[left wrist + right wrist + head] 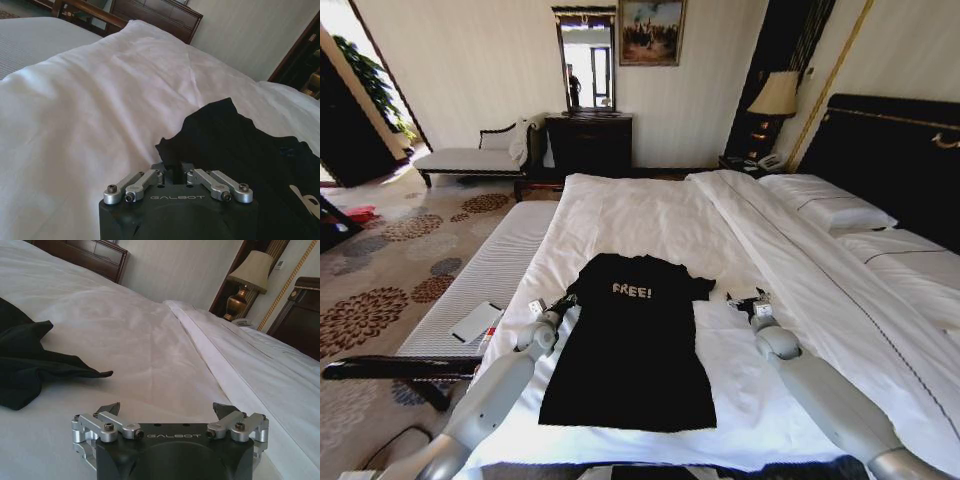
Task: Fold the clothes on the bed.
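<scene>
Black fingers of the left gripper [172, 172] pinch the T-shirt's [632, 340] sleeve edge. Right gripper [748, 299] hovers spread wide and empty just beside the other sleeve. T-shirt lies flat, lettering up, on the bed's [650, 215] white duvet.

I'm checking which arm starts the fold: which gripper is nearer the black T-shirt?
Left. The left gripper sits at the black T-shirt's sleeve edge; the right gripper rests on the white bedding beside it, apart from the fabric.

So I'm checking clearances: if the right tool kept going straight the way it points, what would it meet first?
Probably just the white duvet. The right tool, open, points across bare bedding, with the black T-shirt off to one side; depth is hard to judge.
</scene>
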Controlling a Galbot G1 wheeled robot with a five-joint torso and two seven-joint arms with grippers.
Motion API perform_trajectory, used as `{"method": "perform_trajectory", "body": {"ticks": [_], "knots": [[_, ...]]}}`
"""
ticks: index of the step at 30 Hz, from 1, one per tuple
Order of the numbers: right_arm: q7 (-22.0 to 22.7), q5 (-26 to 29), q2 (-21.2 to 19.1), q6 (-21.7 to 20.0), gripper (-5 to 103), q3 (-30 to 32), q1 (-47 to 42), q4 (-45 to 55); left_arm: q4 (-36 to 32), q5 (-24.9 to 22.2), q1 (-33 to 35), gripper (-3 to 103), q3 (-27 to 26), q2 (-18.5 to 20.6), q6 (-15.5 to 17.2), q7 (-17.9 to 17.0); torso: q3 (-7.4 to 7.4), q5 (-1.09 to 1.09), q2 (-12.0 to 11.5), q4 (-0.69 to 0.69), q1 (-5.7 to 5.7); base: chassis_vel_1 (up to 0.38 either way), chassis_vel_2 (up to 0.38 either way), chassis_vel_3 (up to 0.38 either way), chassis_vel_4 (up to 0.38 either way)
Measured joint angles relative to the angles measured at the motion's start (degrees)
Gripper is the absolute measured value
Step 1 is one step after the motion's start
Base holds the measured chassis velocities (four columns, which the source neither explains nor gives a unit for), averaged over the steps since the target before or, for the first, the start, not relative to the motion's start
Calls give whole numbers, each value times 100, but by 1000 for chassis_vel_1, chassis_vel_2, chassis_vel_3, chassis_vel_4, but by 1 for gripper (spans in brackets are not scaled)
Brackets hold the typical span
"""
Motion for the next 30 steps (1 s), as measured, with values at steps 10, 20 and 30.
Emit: {"method": "perform_trajectory", "body": {"ticks": [10, 20, 30], "knots": [[5, 19, 16, 9, 100, 27, -25, 10, 399, 5, -322, 1, -22, -7, -22, -52, 0, -1, 0, -1, 0, 0, 0, 0, 0], [3, 27, 30, 10, 100, -32, 31, 5, 388, -99, -333, 1, -124, 144, -31, -53, 0, 0, 0, 0, 0, 0, 0, 0, 0], [12, 104, 18, 6, 100, -118, 94, 28, 467, -83, -234, 1, -232, 156, -72, -42, 0, 0, 0, 0, 0, 0, 0, 0, 0]]}}
